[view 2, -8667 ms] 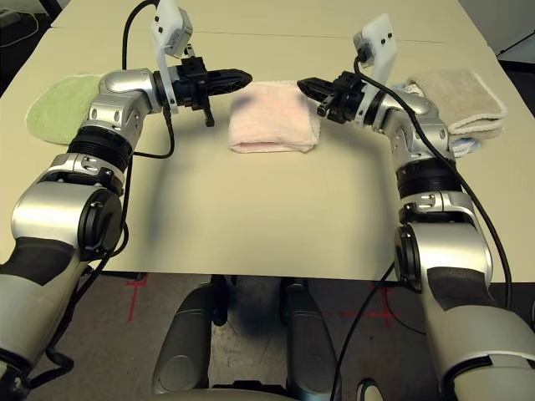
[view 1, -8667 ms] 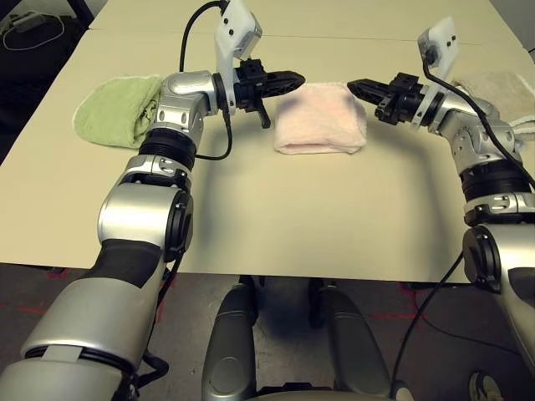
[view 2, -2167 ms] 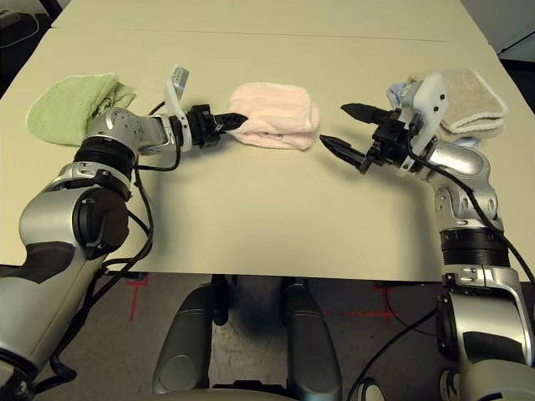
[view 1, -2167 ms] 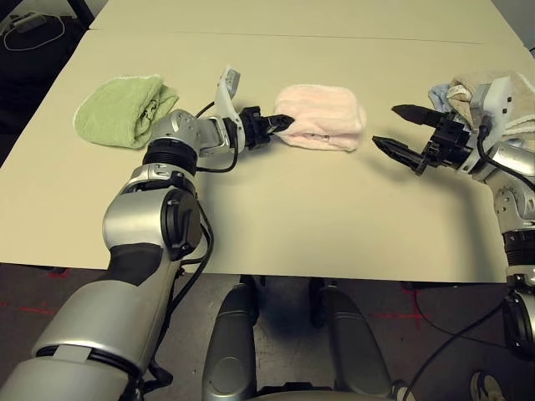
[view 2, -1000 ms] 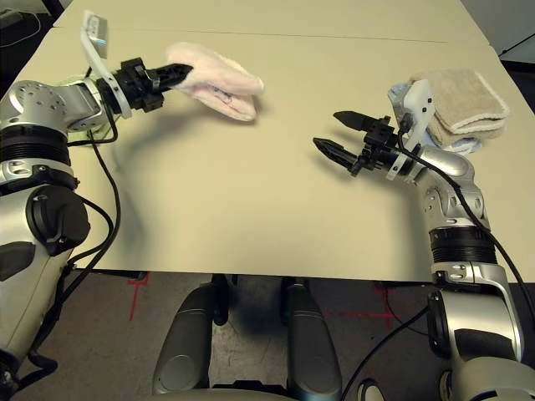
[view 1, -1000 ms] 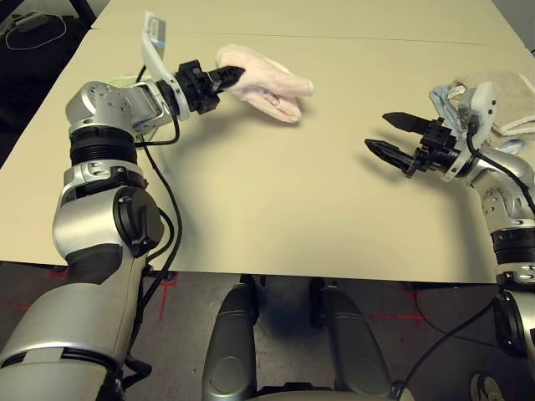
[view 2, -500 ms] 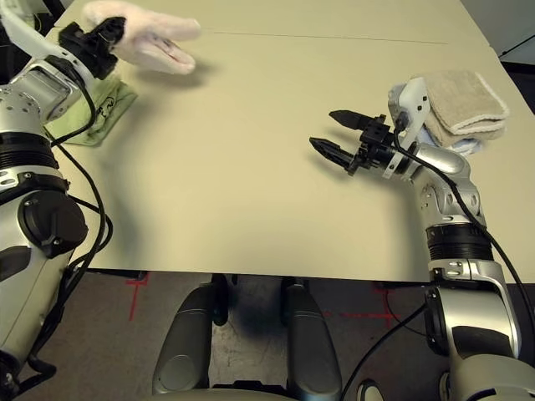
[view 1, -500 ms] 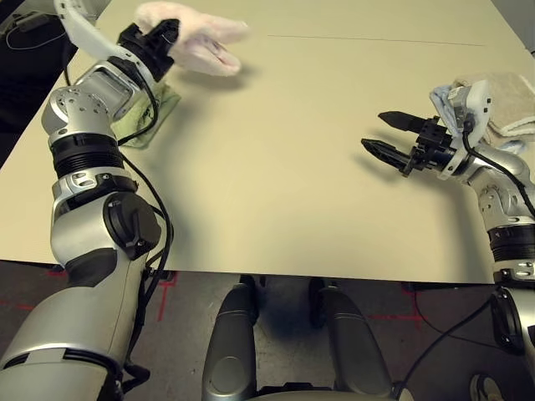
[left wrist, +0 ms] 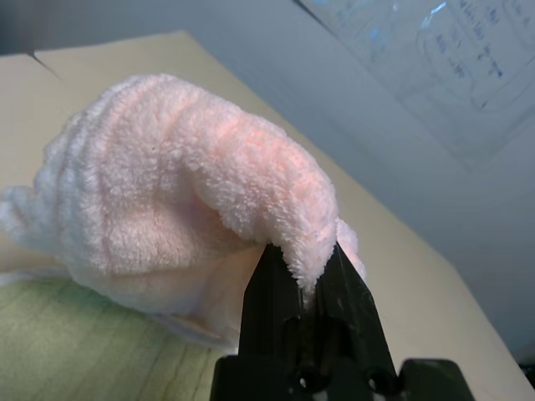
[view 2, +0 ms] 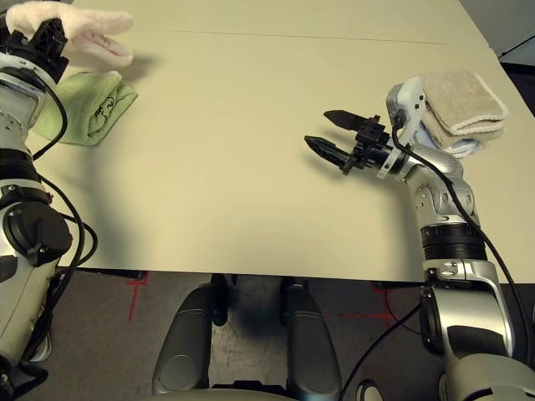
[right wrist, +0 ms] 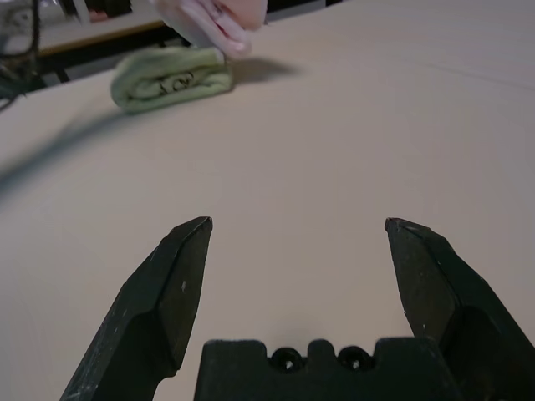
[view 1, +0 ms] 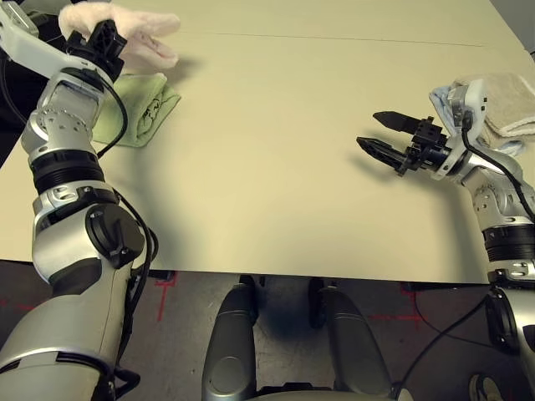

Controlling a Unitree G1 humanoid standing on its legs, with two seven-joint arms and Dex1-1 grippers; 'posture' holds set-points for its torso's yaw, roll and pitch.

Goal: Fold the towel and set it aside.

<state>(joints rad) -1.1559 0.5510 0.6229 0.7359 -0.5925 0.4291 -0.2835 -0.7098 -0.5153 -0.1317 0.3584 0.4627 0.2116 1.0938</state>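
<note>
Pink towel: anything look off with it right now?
No. The pink towel is still folded, its layers sagging, pinched in the shut left gripper above the green towel. The right gripper hangs open, holding nothing.

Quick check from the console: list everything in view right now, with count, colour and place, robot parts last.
towel: one, pale pink, folded, held up at the table's far left, over the green towel.
green towel: one, green, folded, lying at far left.
beige towel: one, beige, folded, far right, on top of something pale blue.
table: one, cream.
left gripper: one, black, shut on the towel.
right gripper: one, black, open, above the table right of centre.
</note>
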